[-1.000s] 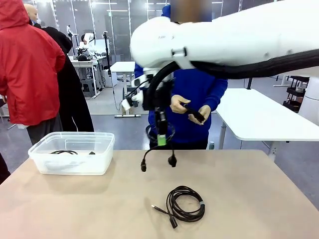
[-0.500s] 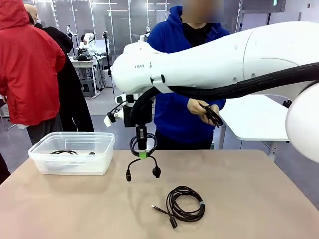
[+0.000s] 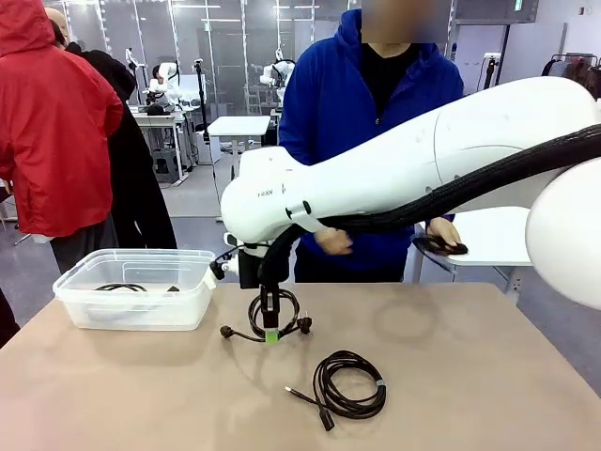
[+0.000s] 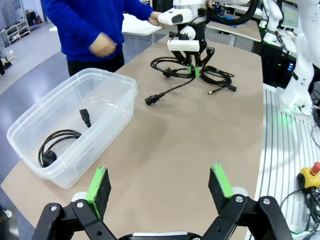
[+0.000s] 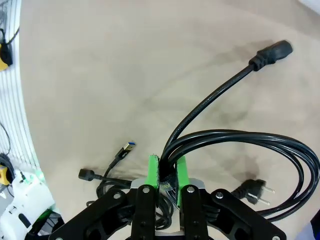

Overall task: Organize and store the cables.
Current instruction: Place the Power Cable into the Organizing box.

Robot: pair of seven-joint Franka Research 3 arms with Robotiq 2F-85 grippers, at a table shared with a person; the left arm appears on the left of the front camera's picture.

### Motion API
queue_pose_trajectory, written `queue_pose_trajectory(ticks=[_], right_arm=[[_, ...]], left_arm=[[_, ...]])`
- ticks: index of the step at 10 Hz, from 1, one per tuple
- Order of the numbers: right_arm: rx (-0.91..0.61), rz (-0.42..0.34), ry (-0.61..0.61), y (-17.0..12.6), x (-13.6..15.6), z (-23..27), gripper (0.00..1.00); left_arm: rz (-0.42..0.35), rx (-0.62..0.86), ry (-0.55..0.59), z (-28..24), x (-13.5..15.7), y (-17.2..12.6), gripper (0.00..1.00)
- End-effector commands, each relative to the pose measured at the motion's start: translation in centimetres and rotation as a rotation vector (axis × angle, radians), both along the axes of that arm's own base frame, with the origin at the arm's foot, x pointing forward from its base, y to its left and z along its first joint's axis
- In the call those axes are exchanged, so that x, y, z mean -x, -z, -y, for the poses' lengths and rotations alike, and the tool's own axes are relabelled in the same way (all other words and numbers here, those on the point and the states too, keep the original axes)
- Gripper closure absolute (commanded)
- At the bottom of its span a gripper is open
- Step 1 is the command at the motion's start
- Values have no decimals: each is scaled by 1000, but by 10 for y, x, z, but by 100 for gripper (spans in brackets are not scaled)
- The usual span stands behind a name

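Here's the broad tan table (image 3: 488,376), and sweeping across it from the right is the big white right arm (image 3: 394,178), reaching down over the middle. Behind it, at the far side, stands a person in a blue hoodie (image 3: 366,94).

Far left on the table sits the clear plastic bin (image 3: 94,305), and there's one black cable (image 3: 120,287) coiled inside it.

Now the action: the right gripper (image 3: 271,334) points straight down just right of the bin, its green pads (image 5: 153,172) pinching a coiled cable (image 5: 240,137) between them. The loop stands upright at the fingers, and its plug ends trail out on the tabletop to either side.

Nearer and a little to the right, apart from that gripper, a second coiled cable (image 3: 349,411) lies flat with its small plug poking left.

And the left gripper (image 4: 160,182) hangs above the near left of the table beside the bin, fingers spread wide, nothing between them.
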State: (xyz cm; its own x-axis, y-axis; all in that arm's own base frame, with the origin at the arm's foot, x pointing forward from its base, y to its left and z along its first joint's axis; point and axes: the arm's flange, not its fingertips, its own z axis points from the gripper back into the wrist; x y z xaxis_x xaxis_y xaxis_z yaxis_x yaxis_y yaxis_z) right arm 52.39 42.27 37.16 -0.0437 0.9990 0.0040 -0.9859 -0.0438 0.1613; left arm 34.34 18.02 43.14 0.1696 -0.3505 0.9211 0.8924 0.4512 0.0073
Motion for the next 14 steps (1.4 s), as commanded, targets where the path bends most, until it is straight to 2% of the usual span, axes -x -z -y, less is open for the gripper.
queue_pose_trajectory(ticks=[1, 2, 3, 4, 6, 7, 8, 12, 13, 14], right_arm=[[-47, -29, 22, 6, 7, 7, 100], [-58, -41, 30, 8, 6, 7, 50], [-61, -33, 45, 9, 6, 10, 31], [-71, -37, 50, 11, 5, 12, 0], [-104, -37, 82, 7, 3, 23, 0], [-116, -27, 96, 2, 1, 27, 7], [-118, -31, 103, -1, 1, 32, 0], [-179, -24, 131, -28, -3, 74, 0], [-250, -47, 152, -39, -5, 96, 0], [-314, -21, 176, -55, -2, 126, 0]], left_arm=[[13, 10, -34, 4, 0, 0, 0], [13, 10, -34, 4, 0, 0, 0], [13, 10, -34, 4, 0, 0, 0], [13, 10, -34, 4, 0, 0, 0], [13, 10, -34, 4, 0, 0, 0], [13, 10, -34, 4, 0, 0, 0], [13, 10, -34, 4, 0, 0, 0], [13, 10, -34, 4, 0, 0, 0], [13, 10, -34, 4, 0, 0, 0], [0, 0, 0, 0, 0, 0, 0]])
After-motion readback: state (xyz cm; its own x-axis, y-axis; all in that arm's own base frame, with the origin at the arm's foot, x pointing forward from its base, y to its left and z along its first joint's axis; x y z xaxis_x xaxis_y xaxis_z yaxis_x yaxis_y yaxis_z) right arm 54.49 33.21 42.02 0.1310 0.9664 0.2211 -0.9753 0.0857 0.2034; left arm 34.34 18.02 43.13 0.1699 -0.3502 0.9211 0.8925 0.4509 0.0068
